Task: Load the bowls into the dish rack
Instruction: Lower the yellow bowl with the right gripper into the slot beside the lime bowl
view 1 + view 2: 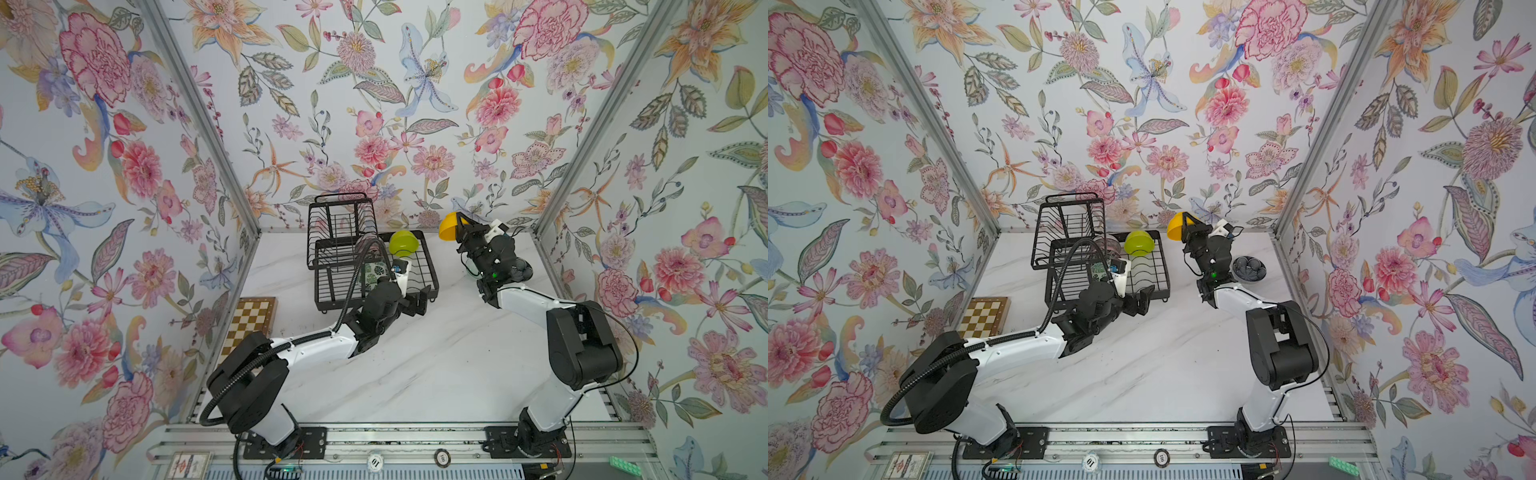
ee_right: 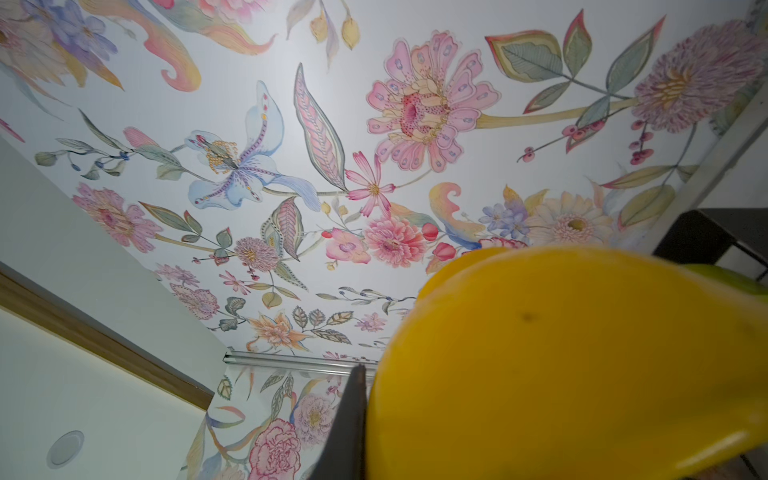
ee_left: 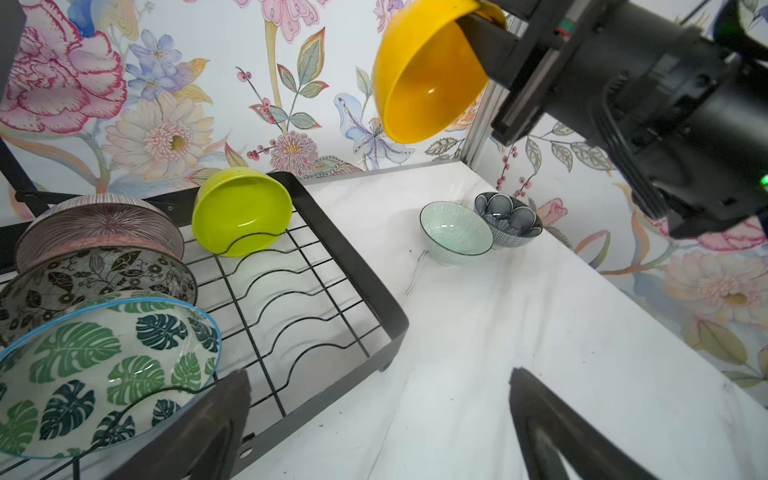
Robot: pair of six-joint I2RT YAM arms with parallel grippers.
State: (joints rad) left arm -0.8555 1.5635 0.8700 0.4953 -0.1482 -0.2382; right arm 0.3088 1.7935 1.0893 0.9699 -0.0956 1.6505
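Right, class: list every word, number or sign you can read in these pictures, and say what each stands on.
"10": white round disc on the front rail, seen tilted.
"100": dark round chip beside it.
Printed card at the rail's left end: too blurred to read.
Nothing else bears readable text.

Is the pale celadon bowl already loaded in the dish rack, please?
No, the pale celadon bowl stands on the table beside the dark blue patterned bowl, outside the dish rack.
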